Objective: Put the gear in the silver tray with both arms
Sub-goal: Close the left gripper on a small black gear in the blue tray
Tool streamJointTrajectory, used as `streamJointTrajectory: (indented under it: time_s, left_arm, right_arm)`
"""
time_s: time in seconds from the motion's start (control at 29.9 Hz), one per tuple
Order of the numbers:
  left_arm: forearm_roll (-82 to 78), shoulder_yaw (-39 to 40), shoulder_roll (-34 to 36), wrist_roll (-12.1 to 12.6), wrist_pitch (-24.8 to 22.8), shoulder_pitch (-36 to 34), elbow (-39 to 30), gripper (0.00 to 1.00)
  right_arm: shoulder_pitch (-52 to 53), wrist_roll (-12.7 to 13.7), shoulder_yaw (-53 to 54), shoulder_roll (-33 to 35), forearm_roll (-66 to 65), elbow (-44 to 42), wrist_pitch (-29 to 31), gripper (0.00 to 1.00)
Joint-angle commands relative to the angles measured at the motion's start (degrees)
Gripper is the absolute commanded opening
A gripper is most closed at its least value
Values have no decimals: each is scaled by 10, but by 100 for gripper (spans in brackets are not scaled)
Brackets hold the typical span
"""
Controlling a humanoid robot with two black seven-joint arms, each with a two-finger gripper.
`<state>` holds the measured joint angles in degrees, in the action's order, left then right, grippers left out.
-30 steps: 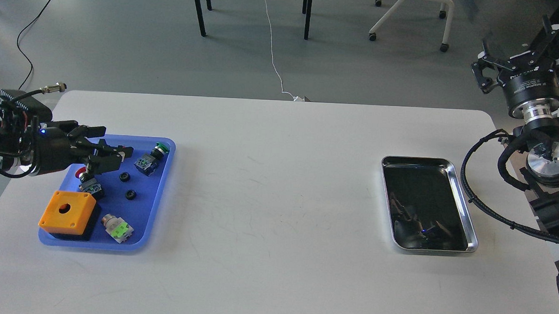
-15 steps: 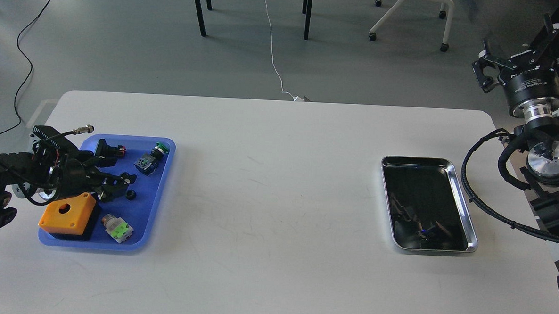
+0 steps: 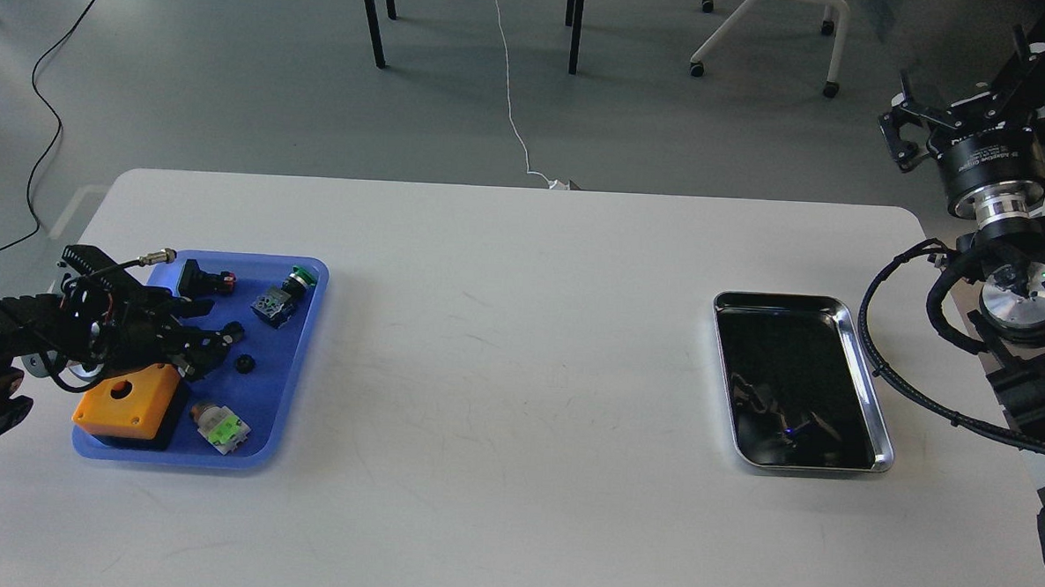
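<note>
Two small black gears lie in the blue tray [image 3: 264,397] at the table's left: one [image 3: 243,363] lies free, the other [image 3: 235,329] is at the tip of my left gripper's lower finger. My left gripper [image 3: 219,344] reaches low into the blue tray from the left, its fingers apart; I cannot see it holding anything. The silver tray [image 3: 778,298] sits empty at the table's right, its dark bottom mirroring my arm. My right gripper [image 3: 972,93] is open and empty, raised beyond the table's far right corner, well away from both trays.
The blue tray also holds an orange box [image 3: 126,395], a green push button [image 3: 300,277], a blue-grey switch block [image 3: 271,305], a black part with a red tip [image 3: 201,278] and a white-and-green part [image 3: 221,429]. My right arm's cable [image 3: 872,362] hangs beside the silver tray.
My left arm has dropped, bringing its gripper low over the gears. The right gripper has not moved.
</note>
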<state>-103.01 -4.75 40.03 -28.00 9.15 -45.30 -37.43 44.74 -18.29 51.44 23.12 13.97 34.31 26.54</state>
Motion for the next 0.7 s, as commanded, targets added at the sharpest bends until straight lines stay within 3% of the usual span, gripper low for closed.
streamJointTrajectory:
  time_s: [0.0, 0.67]
  left_arm:
    - [3, 0, 0, 0, 1, 2, 1, 44]
    - [3, -1, -1, 0, 3, 3, 2, 35]
  right_arm:
    - [1, 0, -1, 2, 0, -1, 1, 100]
    - [2, 0, 2, 2, 0, -1, 1, 100]
